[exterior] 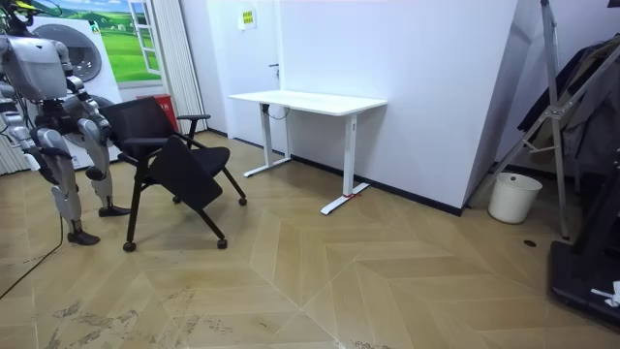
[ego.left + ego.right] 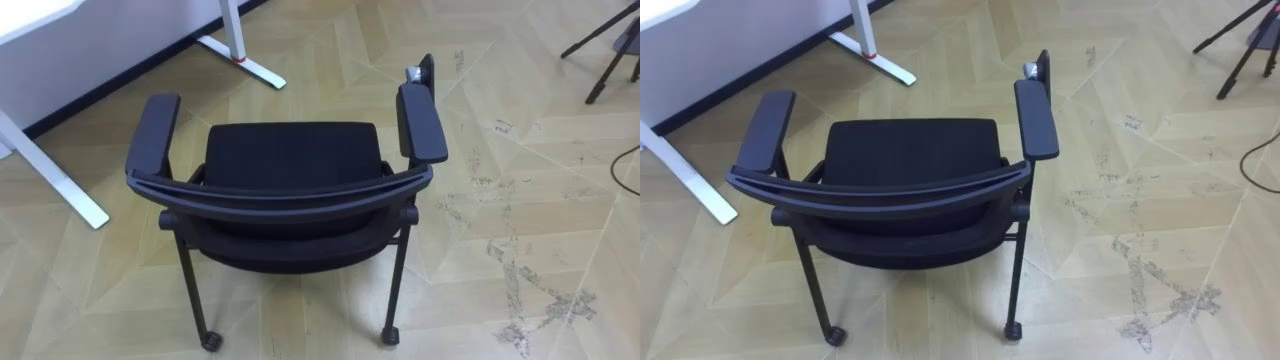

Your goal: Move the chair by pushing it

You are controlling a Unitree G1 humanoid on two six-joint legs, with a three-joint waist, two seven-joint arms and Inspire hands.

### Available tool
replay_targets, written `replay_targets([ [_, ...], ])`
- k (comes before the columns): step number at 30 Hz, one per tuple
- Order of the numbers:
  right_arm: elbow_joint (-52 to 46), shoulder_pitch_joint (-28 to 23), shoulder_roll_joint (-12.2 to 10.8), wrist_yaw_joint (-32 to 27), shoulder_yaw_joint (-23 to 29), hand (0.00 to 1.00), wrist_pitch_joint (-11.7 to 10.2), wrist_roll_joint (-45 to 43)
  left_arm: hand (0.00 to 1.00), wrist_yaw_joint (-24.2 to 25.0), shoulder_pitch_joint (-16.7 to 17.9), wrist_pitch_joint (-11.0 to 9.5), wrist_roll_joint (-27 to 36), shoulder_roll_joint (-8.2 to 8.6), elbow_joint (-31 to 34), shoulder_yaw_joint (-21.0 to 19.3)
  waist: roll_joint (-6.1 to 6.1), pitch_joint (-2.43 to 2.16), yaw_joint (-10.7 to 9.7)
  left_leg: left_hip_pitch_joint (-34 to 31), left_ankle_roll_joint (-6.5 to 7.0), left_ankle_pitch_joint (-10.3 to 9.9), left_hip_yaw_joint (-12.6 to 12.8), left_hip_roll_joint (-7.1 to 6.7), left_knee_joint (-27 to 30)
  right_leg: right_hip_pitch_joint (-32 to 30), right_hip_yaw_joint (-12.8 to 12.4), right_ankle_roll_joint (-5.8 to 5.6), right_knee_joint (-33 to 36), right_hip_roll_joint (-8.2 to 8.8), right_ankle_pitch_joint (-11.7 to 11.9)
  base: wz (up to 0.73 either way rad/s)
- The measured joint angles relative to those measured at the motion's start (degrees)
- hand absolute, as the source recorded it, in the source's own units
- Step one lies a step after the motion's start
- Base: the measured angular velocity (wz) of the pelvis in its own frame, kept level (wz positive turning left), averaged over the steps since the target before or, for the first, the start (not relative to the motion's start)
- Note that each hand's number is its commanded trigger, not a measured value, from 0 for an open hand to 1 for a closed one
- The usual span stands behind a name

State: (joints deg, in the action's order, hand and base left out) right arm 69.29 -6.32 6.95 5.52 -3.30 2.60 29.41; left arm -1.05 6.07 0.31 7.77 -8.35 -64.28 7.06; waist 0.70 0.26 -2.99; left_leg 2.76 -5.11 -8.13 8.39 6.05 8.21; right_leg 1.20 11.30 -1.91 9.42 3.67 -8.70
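Note:
A black chair point(image 2: 290, 170) with two padded armrests and castors stands right in front of me, its curved backrest point(image 2: 280, 190) nearest and its seat facing away towards the desk. In the room view I stand at the room view's left, just behind the chair point(image 1: 165, 155), upright. My right hand point(image 1: 46, 160) and left hand point(image 1: 17, 131) stay low by my body, apart from the backrest and too small to read.
A white desk point(image 1: 308, 101) stands against the wall beyond the chair, and its foot point(image 2: 245, 62) lies just ahead of the seat. A tripod's legs point(image 2: 610, 50) reach in at the far right. Scuffed parquet point(image 2: 520, 250) spreads to the right.

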Motion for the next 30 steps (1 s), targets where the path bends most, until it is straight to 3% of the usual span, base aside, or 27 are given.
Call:
replay_targets([
  [11,2.02,-0.82,-0.04,2.82,2.49,0.00,0.08,6.16,0.00,-0.01,0.69,-0.08,-2.32,0.33,0.11,-2.06,-0.09,0.05,-1.04,0.67,0.00,0.00,0.00,0.00,0.00,0.87,0.08,0.02,0.08,0.04,-0.18,0.01],
  [23,2.03,-1.63,-0.07,3.39,4.60,0.00,0.07,5.95,0.00,0.05,0.99,-0.22,-2.20,0.65,-0.53,-3.35,-0.04,0.02,-1.44,0.97,0.00,0.00,0.05,-0.02,0.00,0.78,0.32,-0.03,0.18,0.07,-0.36,0.00],
  [30,1.74,-1.59,-0.07,2.54,4.58,0.00,1.24,5.80,0.00,0.46,0.97,0.43,-1.60,0.73,-1.13,-4.57,0.19,-0.18,-1.34,0.99,0.00,0.00,0.05,-0.02,0.00,0.81,0.33,0.06,0.16,0.05,-0.47,0.00],
])
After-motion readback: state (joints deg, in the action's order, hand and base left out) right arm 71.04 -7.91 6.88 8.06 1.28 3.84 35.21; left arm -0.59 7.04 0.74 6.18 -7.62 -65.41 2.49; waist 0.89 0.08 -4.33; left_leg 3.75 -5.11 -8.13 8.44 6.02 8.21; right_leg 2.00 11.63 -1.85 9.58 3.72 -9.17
